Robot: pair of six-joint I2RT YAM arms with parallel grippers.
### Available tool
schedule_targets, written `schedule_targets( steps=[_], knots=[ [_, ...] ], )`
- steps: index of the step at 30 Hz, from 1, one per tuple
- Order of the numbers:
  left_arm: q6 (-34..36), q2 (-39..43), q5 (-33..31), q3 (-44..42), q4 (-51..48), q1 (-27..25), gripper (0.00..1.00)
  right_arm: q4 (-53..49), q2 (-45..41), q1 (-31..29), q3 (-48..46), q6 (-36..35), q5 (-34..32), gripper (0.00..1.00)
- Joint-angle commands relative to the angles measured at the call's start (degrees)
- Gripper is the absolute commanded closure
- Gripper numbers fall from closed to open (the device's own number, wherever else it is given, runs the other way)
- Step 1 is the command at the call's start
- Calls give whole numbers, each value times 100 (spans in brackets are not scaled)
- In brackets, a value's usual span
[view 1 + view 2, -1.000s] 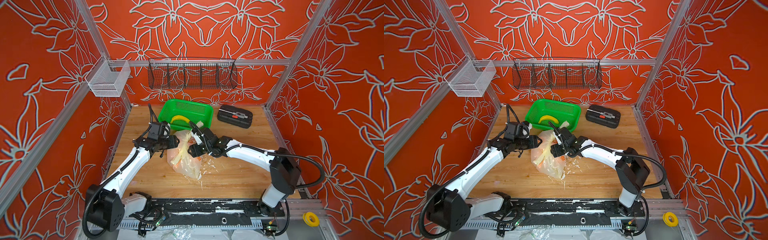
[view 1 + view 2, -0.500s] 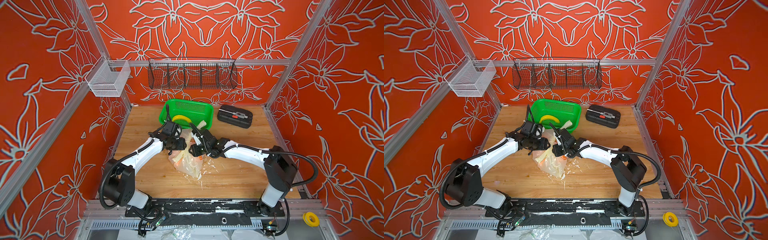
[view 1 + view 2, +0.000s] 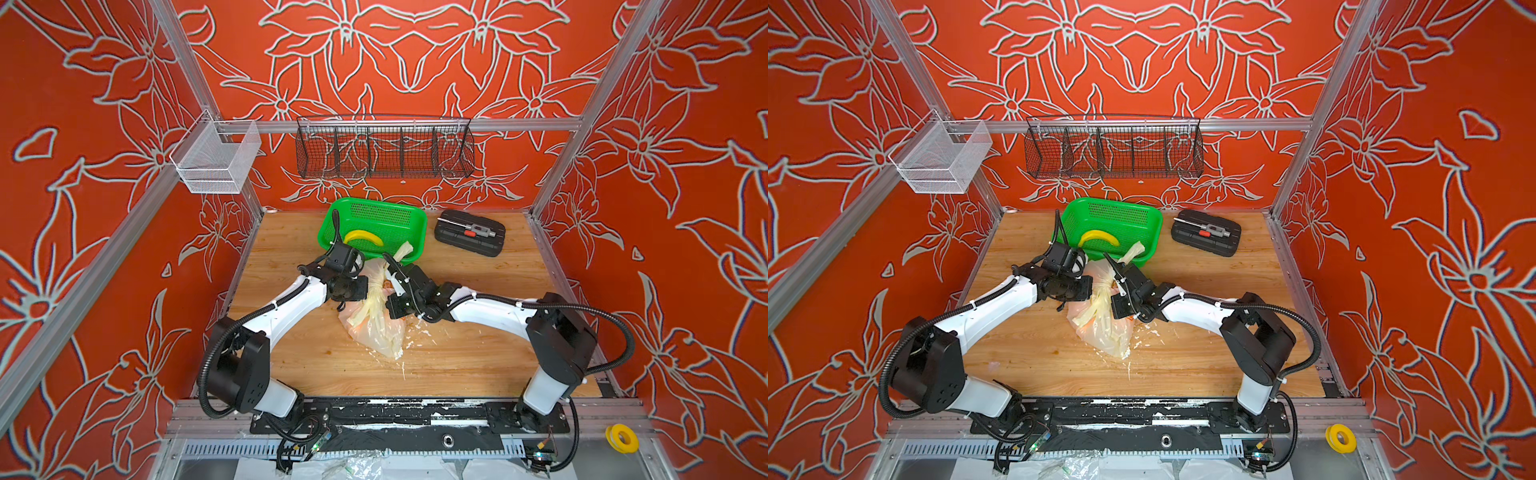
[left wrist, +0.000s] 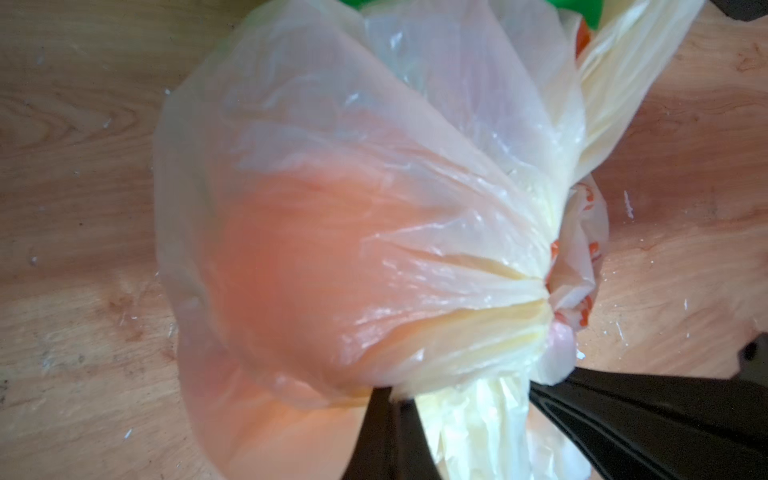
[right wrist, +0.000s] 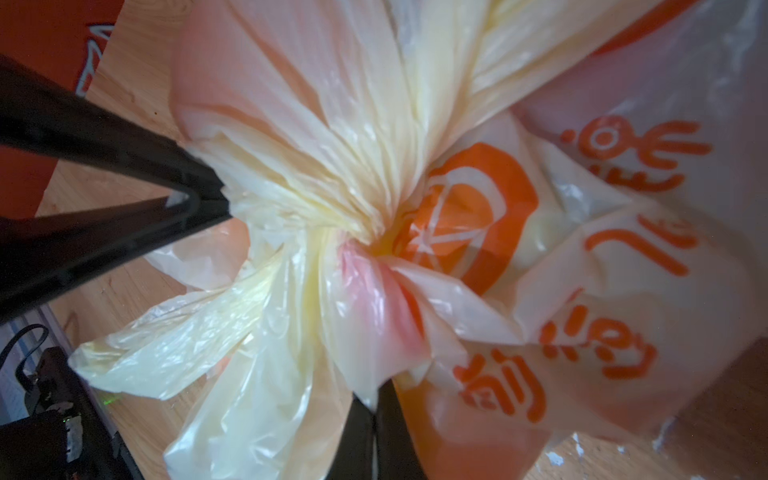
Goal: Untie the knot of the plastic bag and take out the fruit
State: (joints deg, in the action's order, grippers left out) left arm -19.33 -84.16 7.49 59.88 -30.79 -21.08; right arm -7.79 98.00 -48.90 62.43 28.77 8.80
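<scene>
Left gripper [image 5: 210, 200] and right gripper [image 5: 374, 413] have pinched the crinkly plastic bag [image 3: 376, 328].

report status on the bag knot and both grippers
Left gripper and right gripper both shut on the bag, either side of the knot. Knot tied, fruit inside. Green basket close behind, nothing blocking.

The fruit [image 4: 291, 257] shows only as a blurred orange glow through the plastic bag [image 4: 374, 104].
</scene>
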Motion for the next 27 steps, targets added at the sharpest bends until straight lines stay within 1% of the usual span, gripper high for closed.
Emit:
schedule_targets(
  steps=[1, 12, 19, 22, 26, 27],
  knots=[
    [-99, 236, -366, -62, -6, -28, 100, 26, -341, -14, -226, -12, -282, 100],
    [-281, 718, -950, -220, -59, -19, 100, -7, -1026, 13, -900, -178, -815, 100],
    [-427, 911, -1231, -332, -154, 105, 100, -132, -1468, 67, -1339, -274, -1218, 100],
    [-464, 959, -1159, -376, -154, 192, 100, -144, -1615, 105, -1469, -275, -1259, 100],
    [-445, 985, -897, -433, 17, 202, 100, -227, -1661, 107, -1380, -346, -1038, 100],
    [-437, 976, -833, -424, 31, 201, 100, -287, -1671, 102, -1306, -380, -978, 94]
  ],
)
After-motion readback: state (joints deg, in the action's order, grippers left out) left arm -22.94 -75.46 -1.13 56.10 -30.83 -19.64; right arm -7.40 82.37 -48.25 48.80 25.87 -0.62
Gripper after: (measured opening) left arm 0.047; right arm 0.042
